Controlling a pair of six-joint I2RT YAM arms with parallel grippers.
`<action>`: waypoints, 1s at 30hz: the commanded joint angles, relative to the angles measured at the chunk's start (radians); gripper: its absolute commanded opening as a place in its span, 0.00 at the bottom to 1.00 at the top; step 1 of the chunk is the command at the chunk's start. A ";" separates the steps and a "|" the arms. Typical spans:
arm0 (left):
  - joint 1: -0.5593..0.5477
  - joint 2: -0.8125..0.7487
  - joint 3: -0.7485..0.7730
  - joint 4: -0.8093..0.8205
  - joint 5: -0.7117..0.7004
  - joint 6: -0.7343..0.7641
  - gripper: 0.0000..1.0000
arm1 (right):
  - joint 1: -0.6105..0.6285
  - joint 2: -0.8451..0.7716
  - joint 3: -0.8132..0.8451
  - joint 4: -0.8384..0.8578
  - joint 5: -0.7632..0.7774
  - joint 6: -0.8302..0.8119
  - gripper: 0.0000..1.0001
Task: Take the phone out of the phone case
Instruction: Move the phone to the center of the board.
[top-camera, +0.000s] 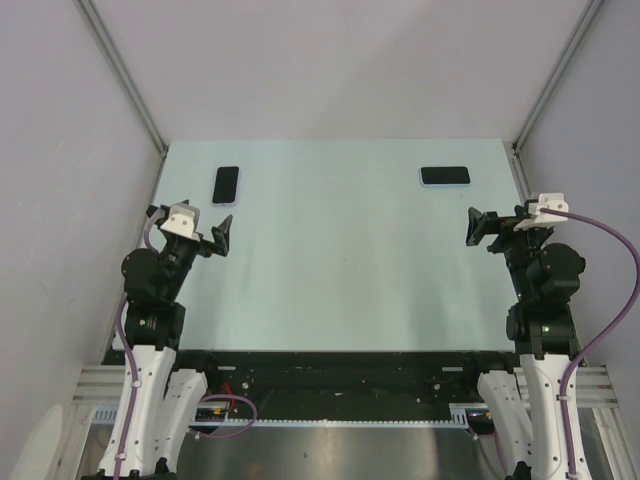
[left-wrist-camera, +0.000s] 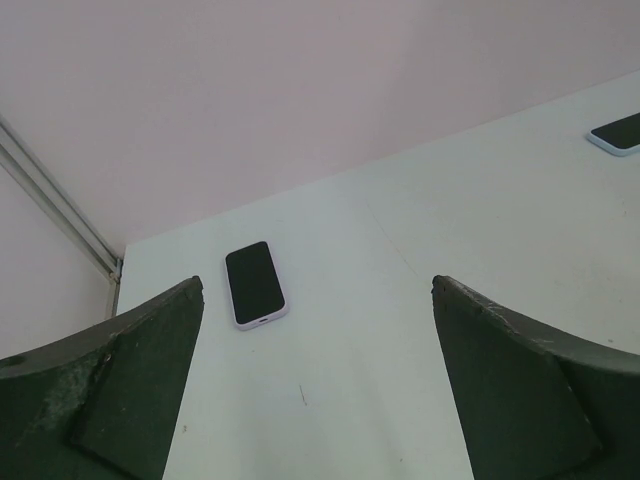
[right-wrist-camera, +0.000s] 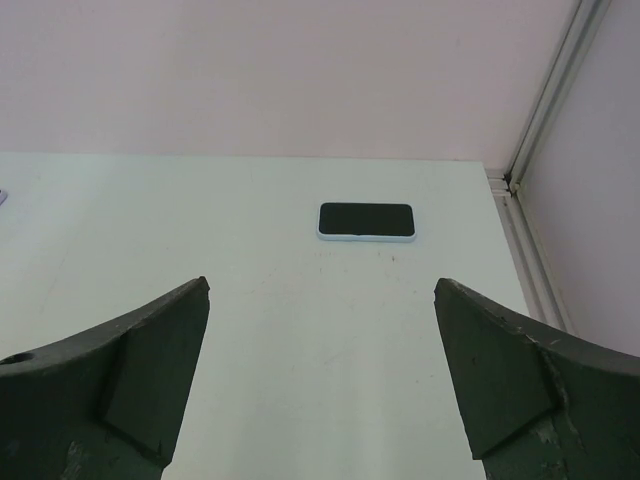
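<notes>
Closest to my wrist cameras are the dark green fingers (left-wrist-camera: 130, 390) of the left hand (left-wrist-camera: 316, 290), spread wide and released, with nothing between them. The right hand (right-wrist-camera: 322, 290) reads the same: its two scuffed fingers (right-wrist-camera: 510, 390) stand far apart over bare tabletop (top-camera: 330, 270) and grip nothing. From overhead I see both arms held above the pale mint surface, one at each side, with the hands pointed toward the far edge. Two phones lie flat along the far side, screens up and dark, well apart from each other. The left phone (left-wrist-camera: 255, 283) sits near the far-left corner with its long side running away from me. It is seated in a lilac case (left-wrist-camera: 262, 322) whose rim shows all round the glass, and it lies just beyond the left hand, untouched. The right phone (right-wrist-camera: 366, 219) lies crosswise near the far-right corner, wrapped in a light blue case (right-wrist-camera: 366, 238), ahead of the right hand and apart from it. Through the left wrist camera, part of that blue-cased phone shows at the upper right edge. Plain grey walls (top-camera: 330, 70) close in the tabletop on three sides.
</notes>
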 joint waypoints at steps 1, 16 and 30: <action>0.006 -0.002 -0.002 0.035 0.026 -0.007 1.00 | 0.007 -0.005 -0.001 0.056 0.031 0.042 1.00; 0.006 0.001 -0.005 0.035 0.035 -0.011 1.00 | 0.009 0.004 -0.039 0.069 -0.041 -0.079 1.00; 0.006 0.007 -0.010 0.034 0.046 -0.008 1.00 | 0.009 0.025 -0.059 0.081 -0.041 -0.125 1.00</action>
